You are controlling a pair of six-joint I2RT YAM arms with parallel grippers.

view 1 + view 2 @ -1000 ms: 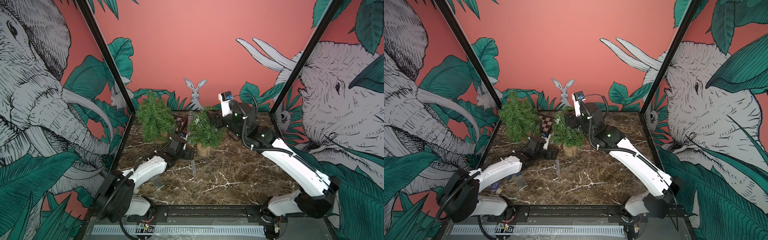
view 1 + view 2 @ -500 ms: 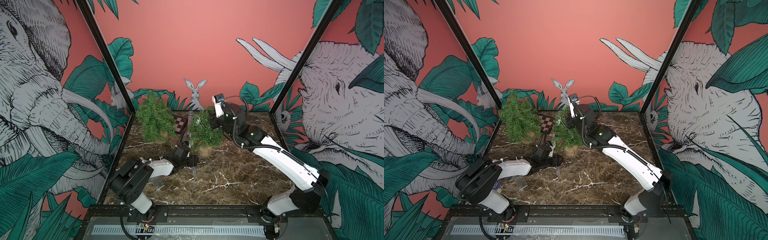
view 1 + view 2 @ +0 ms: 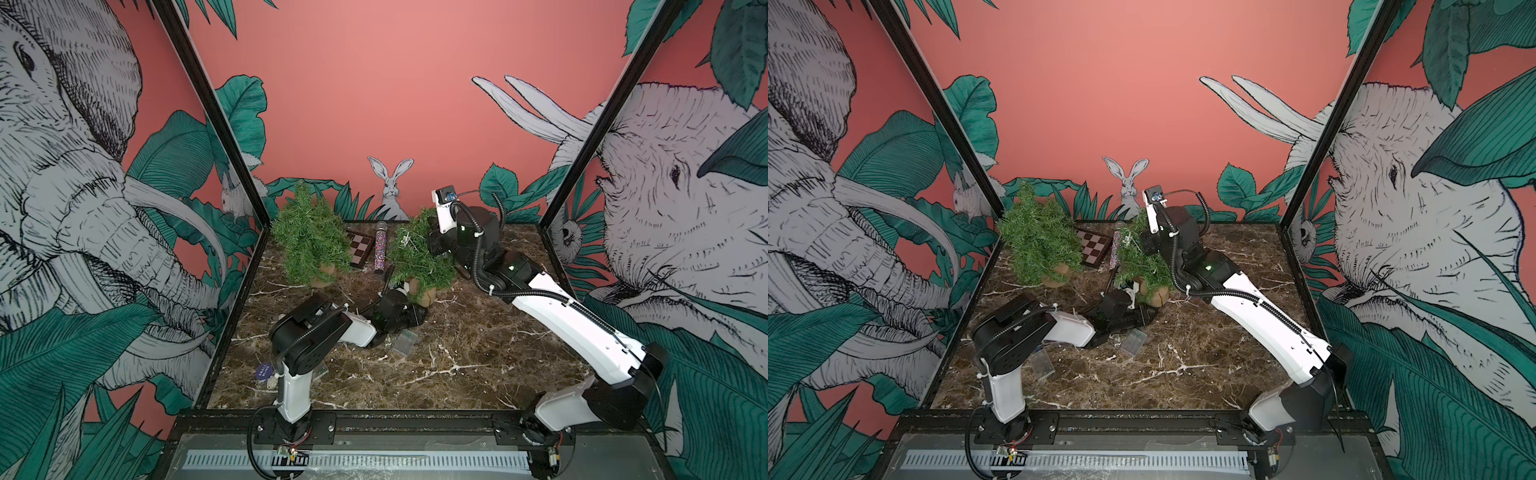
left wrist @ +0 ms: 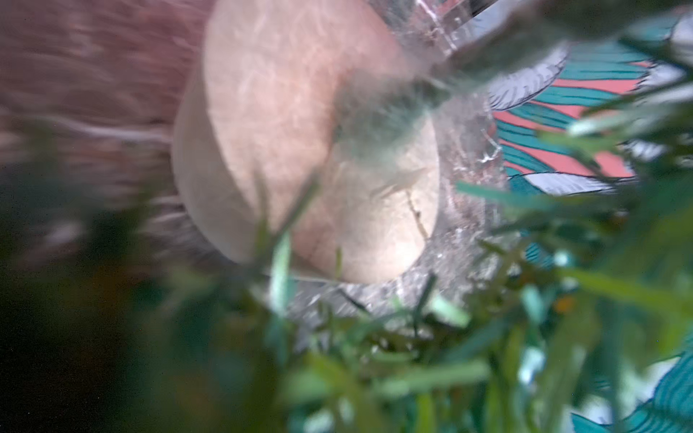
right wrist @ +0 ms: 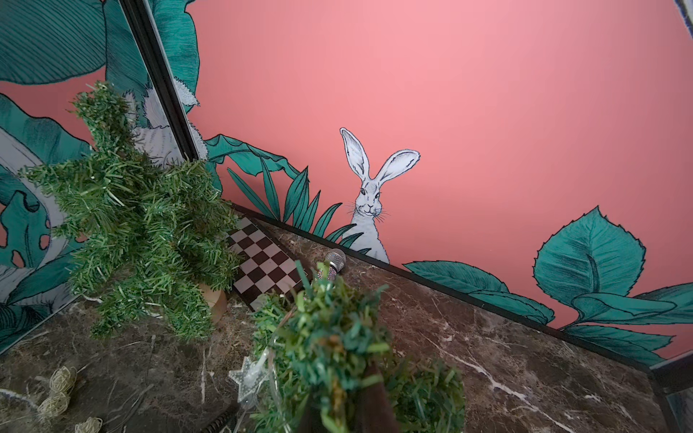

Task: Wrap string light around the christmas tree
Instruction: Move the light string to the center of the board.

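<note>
The christmas tree stands mid-table on a round wooden base. The string light, a thin wire with a clear star, hangs on the tree's left side; the star shows in both top views, and its wicker balls lie on the table. My right gripper is at the treetop, its dark fingers shut on the top sprig. My left gripper lies low beside the base. Blurred needles hide its jaws.
A second green tree stands back left, with a chessboard and a glitter tube between the trees. Clear plastic boxes lie near the left arm. Walls close in the left, back and right.
The left arm folded back, and its gripper slid right and in under the tree beside the base. The right gripper closed on the treetop.
</note>
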